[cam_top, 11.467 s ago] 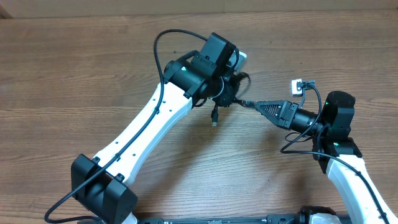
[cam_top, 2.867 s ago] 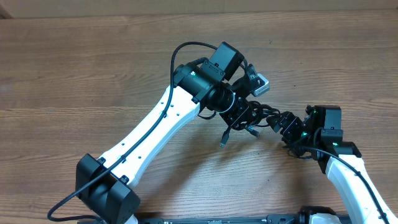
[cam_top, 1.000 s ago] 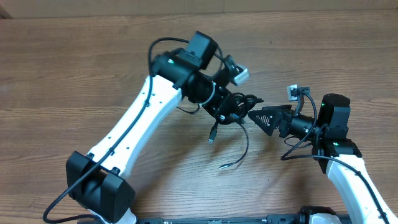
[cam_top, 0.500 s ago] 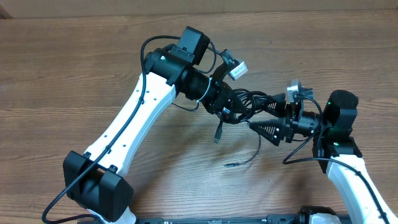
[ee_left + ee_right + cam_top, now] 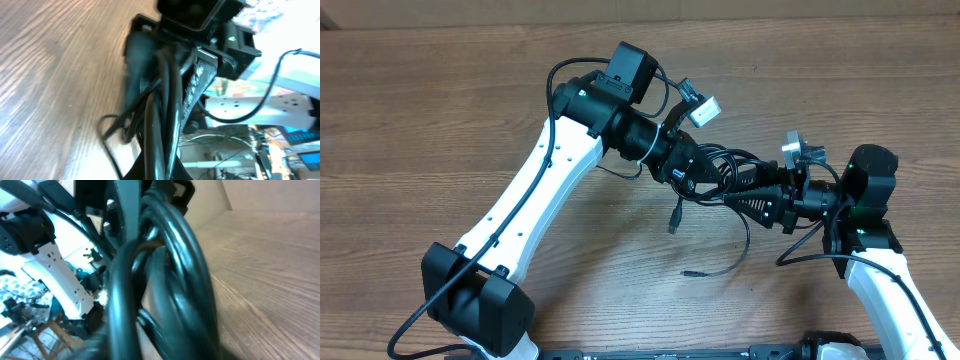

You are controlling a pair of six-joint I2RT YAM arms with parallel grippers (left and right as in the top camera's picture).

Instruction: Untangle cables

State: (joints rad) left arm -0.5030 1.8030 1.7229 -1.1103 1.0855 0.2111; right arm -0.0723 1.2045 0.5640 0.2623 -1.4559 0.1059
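Cables (image 5: 725, 160) hang bunched well above the bench (image 5: 440, 110), pinched in the left jaws, so the right jaws (whether they grip a strand I cannot tell) should take one loop only and draw it away slowly.

Cables (image 5: 718, 163) above table (image 5: 440, 120), centre-right

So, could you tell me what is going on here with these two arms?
The two arms are working on a bunch of thin black cables between them. The left gripper is shut on the bunch. The right gripper has its tips in the same bunch; whether it grips yet is unclear. One loose strand trails down to the table.
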